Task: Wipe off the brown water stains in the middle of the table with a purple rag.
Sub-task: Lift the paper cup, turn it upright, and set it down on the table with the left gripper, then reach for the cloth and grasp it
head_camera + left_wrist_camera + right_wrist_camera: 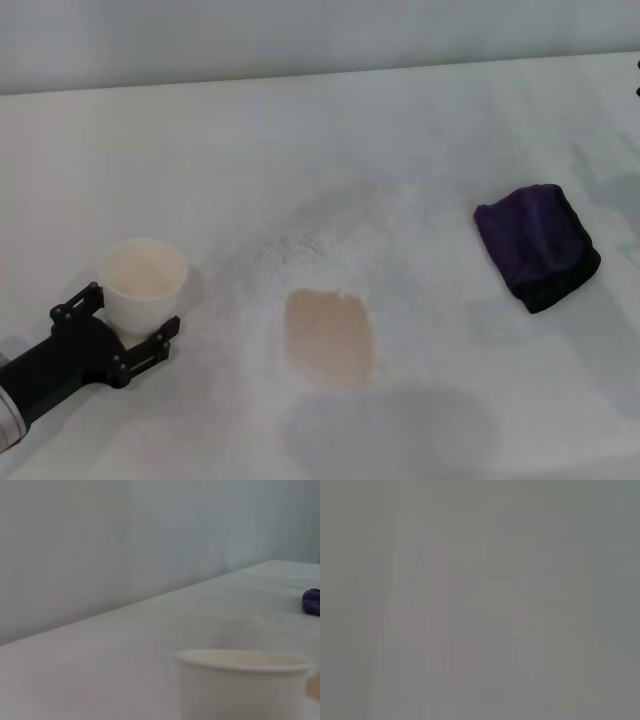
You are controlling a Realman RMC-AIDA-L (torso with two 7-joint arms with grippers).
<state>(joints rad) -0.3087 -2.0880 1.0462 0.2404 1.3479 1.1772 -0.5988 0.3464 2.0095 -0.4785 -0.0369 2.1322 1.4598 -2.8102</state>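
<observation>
Gripping a white paper cup [143,283] at near left, the left gripper [128,330] has its black fingers clamped on the cup's sides. Right of it, the brown water stains [329,336] form a soft-edged tan patch on the speckled white table [400,150]. Farther right lies the plush, folded purple rag [537,246]. The right wrist view is perhaps just blank wall.

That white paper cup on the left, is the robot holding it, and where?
Yes. The left hand grips the white paper cup around its lower body, a finger on each side. The purple rag lies untouched; the right hand is out of view.
</observation>
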